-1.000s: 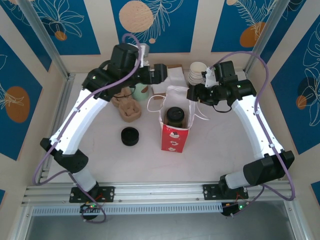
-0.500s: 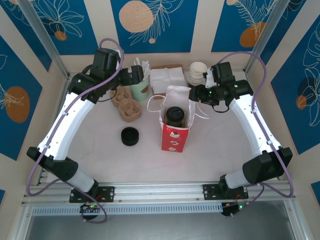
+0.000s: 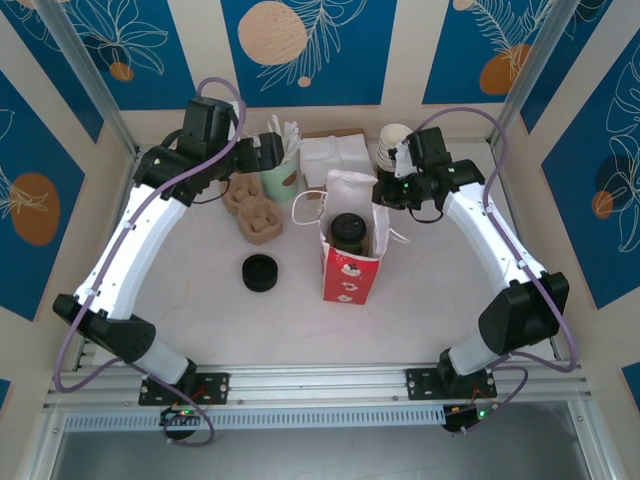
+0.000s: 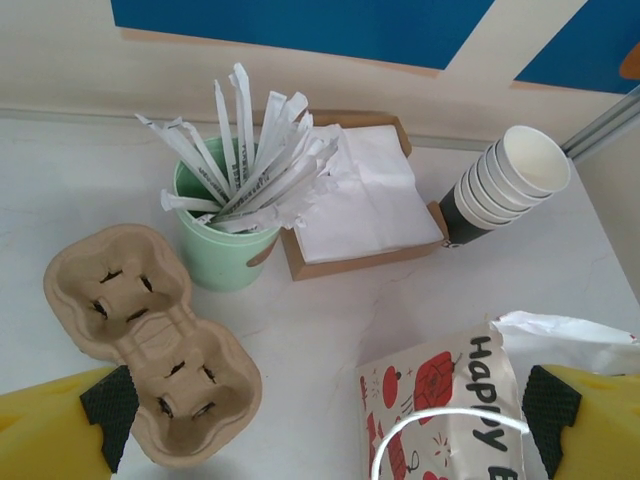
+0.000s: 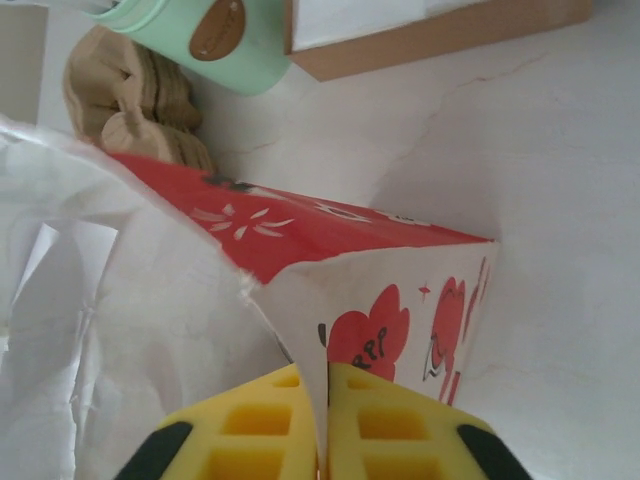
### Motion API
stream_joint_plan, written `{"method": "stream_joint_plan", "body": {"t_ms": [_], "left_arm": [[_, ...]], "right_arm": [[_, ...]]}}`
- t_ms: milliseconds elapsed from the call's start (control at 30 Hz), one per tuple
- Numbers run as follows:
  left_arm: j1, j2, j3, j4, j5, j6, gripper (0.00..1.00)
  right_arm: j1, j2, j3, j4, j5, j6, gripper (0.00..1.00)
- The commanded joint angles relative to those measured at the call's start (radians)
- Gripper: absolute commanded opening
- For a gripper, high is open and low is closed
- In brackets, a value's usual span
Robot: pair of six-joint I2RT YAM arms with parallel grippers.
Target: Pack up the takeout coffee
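My right fingers (image 5: 270,428) pinch the paper bag (image 5: 400,285) at its rim; my left fingers (image 4: 592,418) hang wide. The takeout coffee (image 3: 349,232) is inside, so hold gently, no tipping.

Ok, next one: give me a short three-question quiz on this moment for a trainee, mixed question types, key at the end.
1. True or false: the takeout coffee stands inside the gift bag.
2. The right gripper is shut on: A the gift bag's wall, B a straw, C the lid stack.
3. Fill in: the left gripper is ____.
Key: 1 true; 2 A; 3 open.
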Motion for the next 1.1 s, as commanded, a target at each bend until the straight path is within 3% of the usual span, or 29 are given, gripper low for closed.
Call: {"method": "stream_joint_plan", "body": {"t_ms": [0, 100, 533, 833, 1067], "left_arm": [[0.016, -0.024, -0.022, 0.020, 0.022, 0.026, 1.00], [0.016, -0.024, -0.023, 0.025, 0.017, 0.014, 1.00], [0.016, -0.016, -0.041, 0.049, 0.007, -0.021, 1.00], [0.017, -0.004, -0.040, 0.054, -0.006, -0.035, 1.00], [0.016, 0.037, -0.011, 0.031, -0.019, -0.058, 1.00]], "right_arm": [[0.008, -0.051, -0.048, 0.074, -0.088, -0.044, 0.04], [0.014, -0.089, -0.081, 0.120, -0.128, -0.066, 0.00], [0.044, -0.196, -0.160, 0.171, -0.188, -0.088, 0.00], [0.042, -0.175, -0.159, 0.177, -0.204, -0.090, 0.00], [0.026, -0.070, -0.075, 0.132, -0.207, -0.049, 0.00]]}}
